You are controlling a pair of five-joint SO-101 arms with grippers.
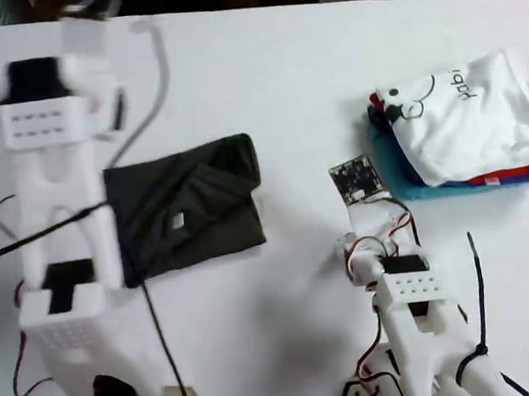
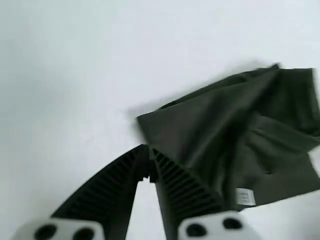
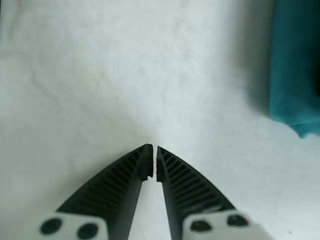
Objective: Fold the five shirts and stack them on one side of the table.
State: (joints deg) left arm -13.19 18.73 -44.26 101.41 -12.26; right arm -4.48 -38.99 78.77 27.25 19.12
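Judging by the stack (image 1: 465, 125) of four folded shirts at the upper right of the high view, we take the dark shirt (image 1: 190, 210) at centre left to be the last one. It is loosely folded, with uneven edges and a label showing. The step in hand, we think, is finishing that fold or carrying it to the pile.

The left claw (image 2: 149, 167) has its jaws closed tip to tip, with nothing between them that we can see, just by a corner of the dark shirt. The right claw (image 3: 154, 162) is likewise closed and empty above bare surface, with the teal shirt (image 3: 295, 65) from the bottom of the pile near it.

The next move likely calls for the left claw to open and pinch a doubled edge so the layers hold together. Open surface (image 1: 281, 83) lies between shirt and stack, which looks enough for a carry. The stack sits close to the frame's right edge. A black cable (image 1: 161, 341) runs by the shirt's lower left corner and could snag.
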